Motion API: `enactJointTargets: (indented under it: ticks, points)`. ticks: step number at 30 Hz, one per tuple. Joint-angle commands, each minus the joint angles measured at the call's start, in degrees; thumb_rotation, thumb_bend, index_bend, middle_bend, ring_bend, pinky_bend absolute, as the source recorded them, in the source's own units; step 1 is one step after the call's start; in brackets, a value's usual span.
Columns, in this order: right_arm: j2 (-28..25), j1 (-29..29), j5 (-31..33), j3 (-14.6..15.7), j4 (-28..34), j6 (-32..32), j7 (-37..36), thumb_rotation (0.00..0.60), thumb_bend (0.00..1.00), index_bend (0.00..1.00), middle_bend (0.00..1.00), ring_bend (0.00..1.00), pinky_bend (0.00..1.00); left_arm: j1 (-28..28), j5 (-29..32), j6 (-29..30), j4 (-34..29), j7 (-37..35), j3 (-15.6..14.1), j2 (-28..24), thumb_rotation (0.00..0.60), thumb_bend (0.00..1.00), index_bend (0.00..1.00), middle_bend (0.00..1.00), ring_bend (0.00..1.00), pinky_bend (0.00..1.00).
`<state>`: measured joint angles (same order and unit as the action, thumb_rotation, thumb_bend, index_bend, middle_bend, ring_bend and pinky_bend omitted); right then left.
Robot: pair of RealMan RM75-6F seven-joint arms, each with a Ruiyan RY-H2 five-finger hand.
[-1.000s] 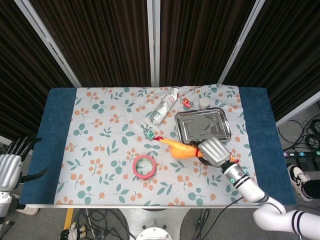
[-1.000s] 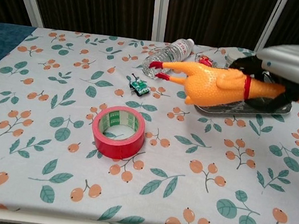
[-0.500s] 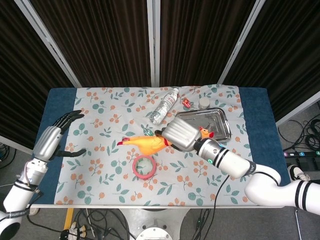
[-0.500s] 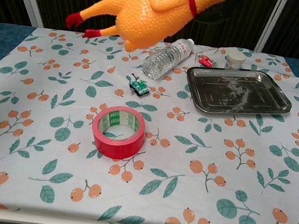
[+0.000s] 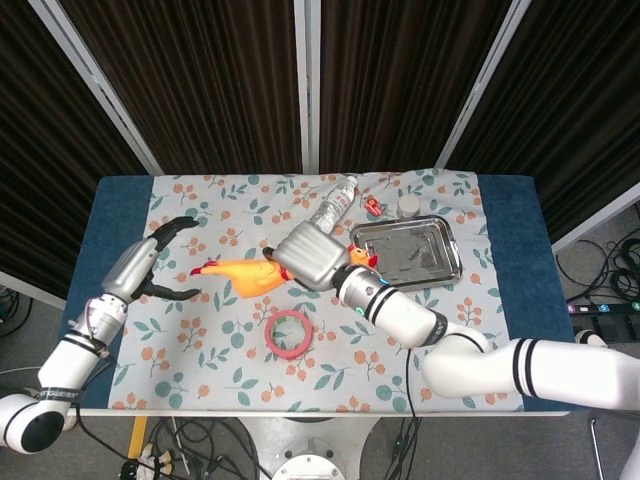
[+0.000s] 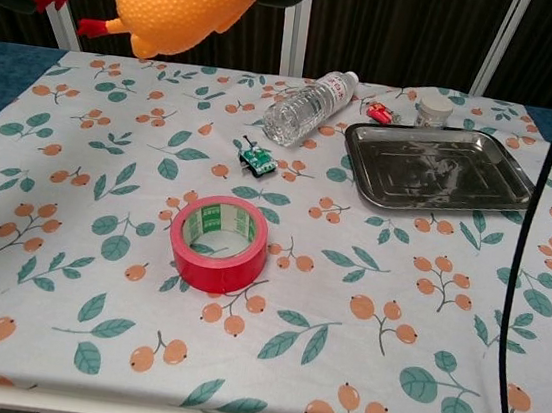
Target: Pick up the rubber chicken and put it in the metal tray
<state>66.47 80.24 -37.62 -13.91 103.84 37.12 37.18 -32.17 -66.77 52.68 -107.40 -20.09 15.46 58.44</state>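
right hand point(image 5: 312, 259) grips the rubber chicken point(image 5: 245, 275) high up; left hand point(image 5: 150, 268) spread wide at 9 o'clock. A fumbled handoff could drop it far from the metal tray point(image 5: 405, 250)

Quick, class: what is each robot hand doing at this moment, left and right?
Left robot hand: open, fingers spread, holding nothing, just beside the feet of the rubber chicken.
Right robot hand: gripping the rubber chicken, lifted above the table.

Dark curtains point(image 5: 210, 80) with pale poles point(image 5: 305, 85) behind, table point(image 5: 515, 260) with blue top, leafy cloth point(image 6: 100, 245), grey floor point(image 5: 600, 255), black cables point(image 5: 615, 265).
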Motion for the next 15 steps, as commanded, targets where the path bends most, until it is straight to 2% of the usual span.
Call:
enactJointTargets:
  ticks: [1, 2, 4, 6, 15]
  points:
    - [3.59, 6.04, 7.65, 2.63, -1.62, 4.28, 4.75, 0.6, 0.71, 0.64, 0.57, 0.56, 0.83, -0.43, 0.72, -1.79, -1.0, -2.56, 0.66, -1.61, 0.595, 0.0, 0.18, 0.17, 0.12, 0.18]
    - [3.99, 6.8, 8.65, 2.76, -1.79, 4.83, 5.15, 0.6, 0.71, 0.64, 0.57, 0.56, 0.83, -0.47, 0.64, -2.11, -1.04, -3.15, 0.81, -2.02, 0.58, 0.0, 0.18, 0.16, 0.12, 0.18]
    - [4.79, 8.28, 10.72, 2.99, -2.2, 5.76, 5.73, 0.6, 0.71, 0.64, 0.57, 0.56, 0.83, -0.59, 0.55, -2.55, -0.87, -3.43, 0.87, -2.7, 0.501, 0.0, 0.17, 0.16, 0.12, 0.18]
    - [5.37, 9.6, 12.46, 3.27, -2.56, 6.52, 6.33, 0.6, 0.71, 0.64, 0.57, 0.56, 0.83, -0.79, 1.13, -2.7, -0.9, -2.78, 0.78, -2.88, 0.458, 0.0, 0.17, 0.16, 0.12, 0.18]
    - [6.86, 13.6, 17.89, 4.17, -3.34, 8.93, 8.26, 0.6, 0.71, 0.64, 0.57, 0.56, 0.83, -2.83, 6.24, -4.9, -1.73, 1.28, 0.54, -3.66, 0.43, 0.0, 0.17, 0.16, 0.12, 0.18]
